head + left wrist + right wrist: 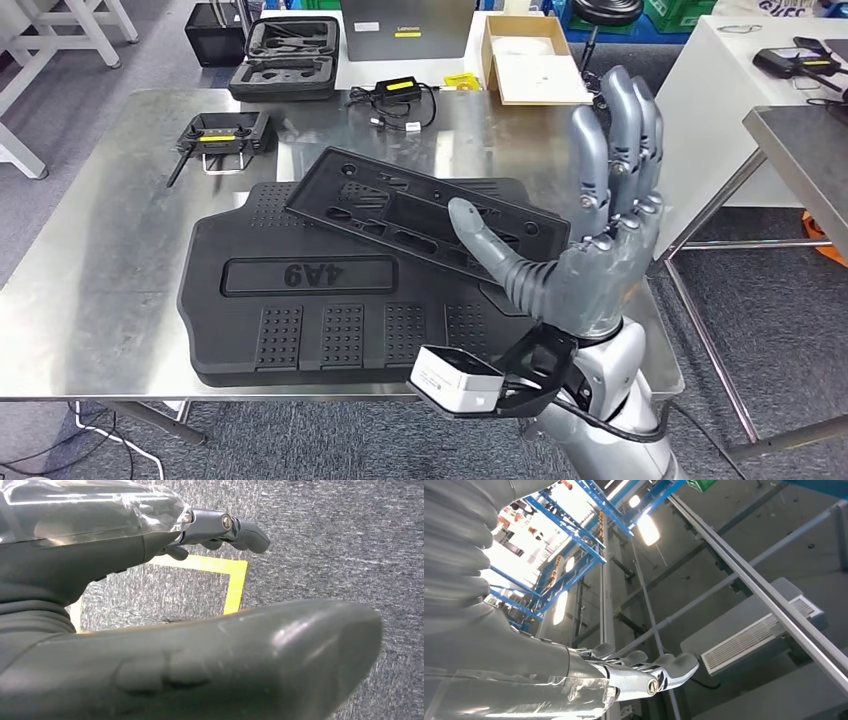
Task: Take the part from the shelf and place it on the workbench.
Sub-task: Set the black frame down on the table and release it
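On the steel workbench [90, 300] in the head view, the long black slotted part [400, 215] lies flat across a larger black ribbed panel [300, 330] embossed "4A9", one end running toward the right hand [590, 250]. That hand stands just beside the part's near end, palm turned inward, fingers [620, 130] straight up and spread from the thumb [490, 250], holding nothing; I judge the part already delivered, the wide stance being what lets it rest free. The right wrist view looks up past those extended fingers to ceiling lights and ducting, which fits the upright pose. The left hand [220, 530] hangs over grey carpet and yellow floor tape [235, 585], fingers loosely bent, nothing visible in them. A controller [220, 135] and open foam case [290, 55] sit well apart behind.
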`<state>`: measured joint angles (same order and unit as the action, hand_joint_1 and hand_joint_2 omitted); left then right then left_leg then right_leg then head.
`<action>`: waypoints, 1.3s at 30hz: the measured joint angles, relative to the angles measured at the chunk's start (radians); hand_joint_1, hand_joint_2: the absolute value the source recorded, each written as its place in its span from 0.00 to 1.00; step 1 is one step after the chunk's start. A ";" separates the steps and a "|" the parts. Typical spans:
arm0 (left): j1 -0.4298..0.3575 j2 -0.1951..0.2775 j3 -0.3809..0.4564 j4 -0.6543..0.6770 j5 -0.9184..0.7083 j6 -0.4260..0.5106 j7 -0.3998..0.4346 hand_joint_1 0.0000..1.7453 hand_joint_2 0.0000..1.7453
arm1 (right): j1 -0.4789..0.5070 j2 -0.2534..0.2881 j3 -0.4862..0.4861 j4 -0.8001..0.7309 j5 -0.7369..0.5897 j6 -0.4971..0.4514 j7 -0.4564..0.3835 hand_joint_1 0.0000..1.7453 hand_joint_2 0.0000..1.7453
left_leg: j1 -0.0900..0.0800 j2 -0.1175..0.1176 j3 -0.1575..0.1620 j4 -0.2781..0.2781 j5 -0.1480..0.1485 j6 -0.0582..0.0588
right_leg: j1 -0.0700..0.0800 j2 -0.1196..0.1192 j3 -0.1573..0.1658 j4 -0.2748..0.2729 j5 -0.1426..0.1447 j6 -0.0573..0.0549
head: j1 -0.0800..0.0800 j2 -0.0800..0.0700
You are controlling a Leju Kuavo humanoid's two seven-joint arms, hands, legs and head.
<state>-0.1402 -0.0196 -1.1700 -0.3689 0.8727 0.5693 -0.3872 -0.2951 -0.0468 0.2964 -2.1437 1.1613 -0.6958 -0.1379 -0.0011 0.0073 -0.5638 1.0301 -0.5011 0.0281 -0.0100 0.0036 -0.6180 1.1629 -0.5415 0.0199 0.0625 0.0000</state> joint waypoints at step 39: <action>0.011 -0.006 0.000 0.000 0.079 0.023 -0.032 0.00 0.00 | 0.169 0.132 -0.176 -0.062 -0.135 0.000 -0.187 0.00 1.00 | 0.005 -0.006 -0.058 0.096 -0.052 -0.047 | -0.001 -0.010 0.069 -0.150 0.037 -0.038 | -0.006 0.000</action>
<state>-0.1288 -0.0259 -1.1700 -0.3689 0.9518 0.5925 -0.4191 -0.1258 0.0853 0.1205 -2.2062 1.0267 -0.6962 -0.3249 0.0035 0.0014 -0.6220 1.1263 -0.5527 -0.0194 -0.0113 -0.0062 -0.5489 1.0125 -0.5041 -0.0183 0.0565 0.0000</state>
